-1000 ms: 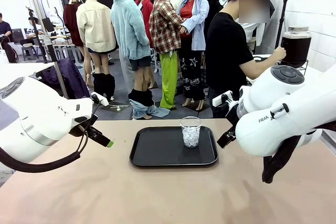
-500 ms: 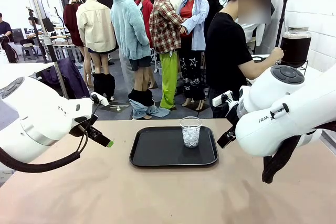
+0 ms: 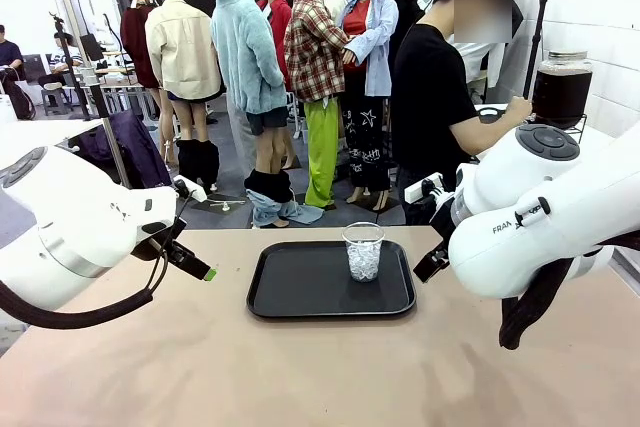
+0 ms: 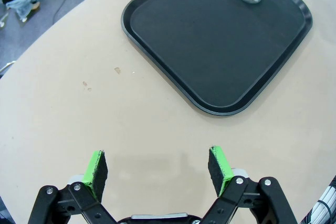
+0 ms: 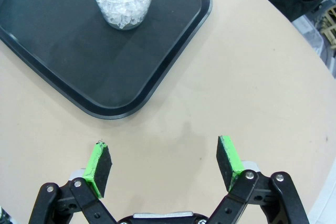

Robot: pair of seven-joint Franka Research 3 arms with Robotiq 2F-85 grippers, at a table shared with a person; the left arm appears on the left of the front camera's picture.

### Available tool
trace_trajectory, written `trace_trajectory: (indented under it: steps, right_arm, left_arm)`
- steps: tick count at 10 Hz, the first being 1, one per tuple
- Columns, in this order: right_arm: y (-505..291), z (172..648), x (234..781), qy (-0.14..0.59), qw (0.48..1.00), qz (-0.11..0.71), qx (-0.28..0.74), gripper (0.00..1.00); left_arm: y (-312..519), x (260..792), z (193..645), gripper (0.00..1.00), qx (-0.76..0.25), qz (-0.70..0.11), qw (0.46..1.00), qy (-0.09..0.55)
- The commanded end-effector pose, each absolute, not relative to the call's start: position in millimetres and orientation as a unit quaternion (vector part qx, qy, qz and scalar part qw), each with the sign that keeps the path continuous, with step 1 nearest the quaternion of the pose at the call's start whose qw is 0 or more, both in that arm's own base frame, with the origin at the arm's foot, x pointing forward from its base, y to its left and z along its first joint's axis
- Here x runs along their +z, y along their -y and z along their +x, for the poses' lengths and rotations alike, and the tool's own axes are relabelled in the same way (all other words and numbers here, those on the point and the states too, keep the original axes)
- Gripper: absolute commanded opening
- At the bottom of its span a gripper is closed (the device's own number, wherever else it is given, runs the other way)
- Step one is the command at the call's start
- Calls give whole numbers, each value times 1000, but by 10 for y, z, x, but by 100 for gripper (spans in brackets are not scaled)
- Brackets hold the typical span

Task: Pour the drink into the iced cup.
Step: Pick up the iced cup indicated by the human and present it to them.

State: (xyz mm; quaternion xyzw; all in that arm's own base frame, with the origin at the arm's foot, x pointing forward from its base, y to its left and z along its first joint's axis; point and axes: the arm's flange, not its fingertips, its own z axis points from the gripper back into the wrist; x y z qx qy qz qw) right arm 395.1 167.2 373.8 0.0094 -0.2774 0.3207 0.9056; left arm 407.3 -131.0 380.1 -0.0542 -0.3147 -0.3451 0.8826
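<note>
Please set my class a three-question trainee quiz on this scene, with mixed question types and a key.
1. True or false: the iced cup stands on the black tray.
2. The left pincer and right pincer are: A) both open and empty; B) both shut; C) one holding the cup.
3. Fill in: the jar of dark drink stands beyond the table, on the robot's ____ side.
Key: 1 true; 2 A; 3 right.
</note>
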Motion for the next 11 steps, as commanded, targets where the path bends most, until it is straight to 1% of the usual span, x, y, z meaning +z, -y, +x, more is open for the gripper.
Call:
trace_trajectory:
  steps: [1, 11]
  right_arm:
    - [-1675, 3948, 3735, 277, 906, 10, 321, 100]
    - [-1675, 3948, 3735, 277, 906, 10, 321, 100]
  left_arm:
    - [1315, 3803, 4073, 100, -347, -48, 881, 318]
    - [1315, 3803, 4073, 100, -347, -48, 881, 318]
